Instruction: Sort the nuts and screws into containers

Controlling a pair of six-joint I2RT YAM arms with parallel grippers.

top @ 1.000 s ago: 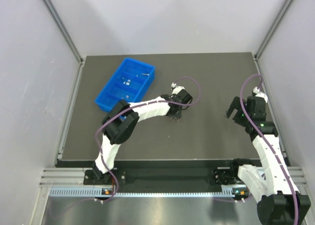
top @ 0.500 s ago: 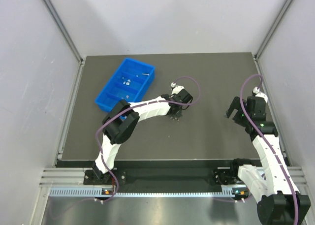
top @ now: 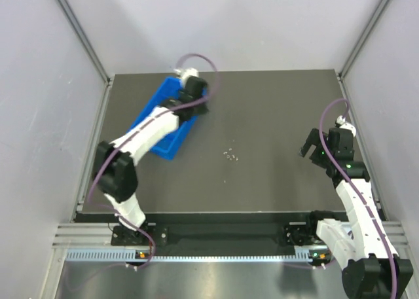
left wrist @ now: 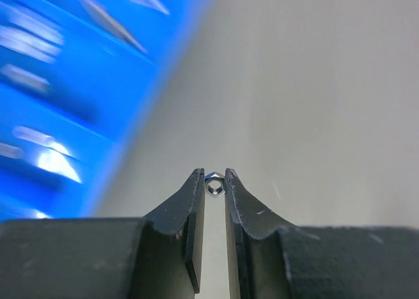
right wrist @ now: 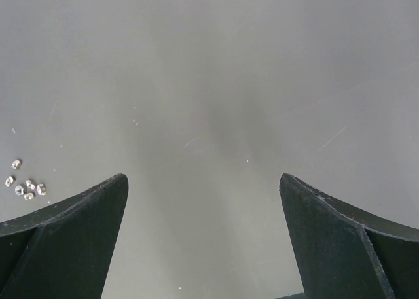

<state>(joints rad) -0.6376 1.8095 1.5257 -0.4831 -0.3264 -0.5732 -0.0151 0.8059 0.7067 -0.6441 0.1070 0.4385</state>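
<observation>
Left wrist view: we find the left gripper [left wrist: 214, 176] pinching 1 nut [left wrist: 214, 186]; blue tray [left wrist: 65, 116] alongside is blurred, contents unreadable. Meanwhile the right gripper [right wrist: 203, 191] stands spread wide.

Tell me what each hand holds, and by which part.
The left hand pinches one nut by its opposite sides, at the very fingertips. The right hand is open and holds nothing.

No legible text or markings.
</observation>
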